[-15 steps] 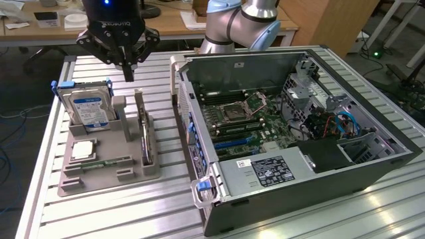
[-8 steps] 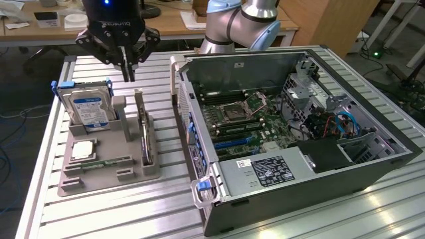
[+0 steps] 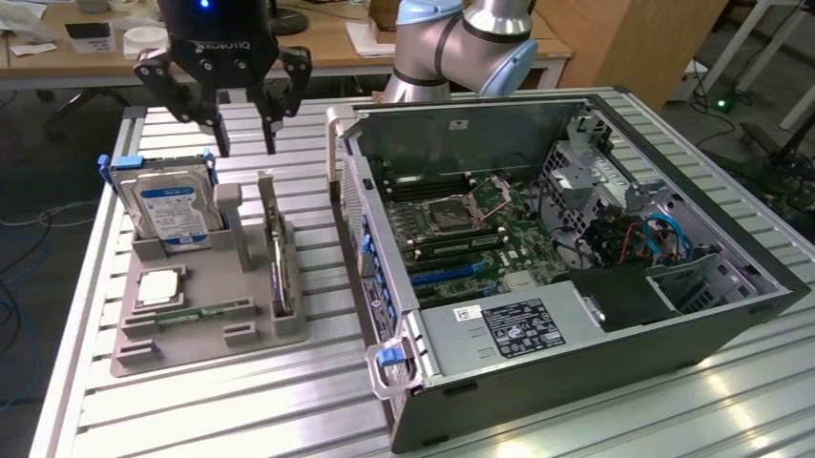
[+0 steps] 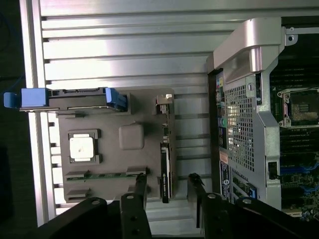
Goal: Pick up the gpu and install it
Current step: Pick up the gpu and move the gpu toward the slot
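Claw [image 3: 246,145] open, empty, hangs above middle of thin dark gpu card [image 3: 275,250], edge-up, long axis near-far.

Exterior view: raised, off desk [image 3: 191,401] corner, angled down across it. Mid distance, takes in whole open computer case [image 3: 612,372], parts holder [image 3: 191,334], gripper [image 3: 246,143]. Wrist view: behind gripper [image 4: 168,186], facing straight down, nearer, over parts holder [image 4: 114,159]. Shared: parts holder, slatted desk [image 4: 124,50], near side of computer case [image 4: 244,124].
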You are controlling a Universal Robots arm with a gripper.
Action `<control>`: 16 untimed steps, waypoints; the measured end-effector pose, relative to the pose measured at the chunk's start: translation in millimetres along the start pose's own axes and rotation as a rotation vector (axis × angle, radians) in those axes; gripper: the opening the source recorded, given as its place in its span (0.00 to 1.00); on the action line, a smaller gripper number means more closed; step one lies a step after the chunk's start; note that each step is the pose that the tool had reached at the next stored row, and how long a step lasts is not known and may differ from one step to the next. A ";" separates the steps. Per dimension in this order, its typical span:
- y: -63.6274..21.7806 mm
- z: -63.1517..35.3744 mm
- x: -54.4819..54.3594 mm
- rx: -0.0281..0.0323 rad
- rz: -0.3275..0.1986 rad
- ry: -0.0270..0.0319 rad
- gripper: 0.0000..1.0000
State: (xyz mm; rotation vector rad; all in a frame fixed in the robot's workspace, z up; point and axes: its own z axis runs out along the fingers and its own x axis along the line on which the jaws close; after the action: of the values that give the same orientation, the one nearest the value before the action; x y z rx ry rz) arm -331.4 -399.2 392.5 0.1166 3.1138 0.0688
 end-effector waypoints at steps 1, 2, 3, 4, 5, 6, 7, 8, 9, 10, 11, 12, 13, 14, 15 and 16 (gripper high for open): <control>0.0 0.0 0.0 0.0000 0.000 0.0000 0.47; 0.0 0.0 0.0 0.0000 0.000 0.0000 0.53; 0.0 0.0 0.0 0.0000 0.000 0.0000 0.53; 0.0 0.0 0.0 -0.0001 0.000 0.0000 0.58; 0.0 0.0 0.0 0.0000 0.000 0.0000 0.64; 0.0 0.0 0.0 0.0000 0.000 -0.0001 0.70; -0.2 0.1 0.1 -0.0001 -0.002 0.0000 0.70; -0.4 0.2 0.1 -0.0003 -0.008 0.0003 0.76; -0.6 0.5 0.0 -0.0004 -0.014 0.0007 0.76; -0.9 0.8 0.0 -0.0003 -0.020 0.0011 0.76; -1.4 1.2 -0.1 -0.0004 -0.024 0.0013 0.76; -2.1 1.9 -0.1 -0.0007 -0.027 0.0013 0.76; -2.9 2.4 -0.2 -0.0007 -0.029 0.0014 0.76; -3.7 3.0 -0.2 -0.0008 -0.030 0.0017 0.76; -4.2 3.6 -0.5 -0.0008 -0.031 0.0021 0.76; -4.4 3.9 -0.6 -0.0014 -0.031 0.0024 0.76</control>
State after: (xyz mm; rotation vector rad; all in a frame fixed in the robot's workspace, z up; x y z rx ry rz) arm -331.0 -403.5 388.4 0.0679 3.1169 0.0706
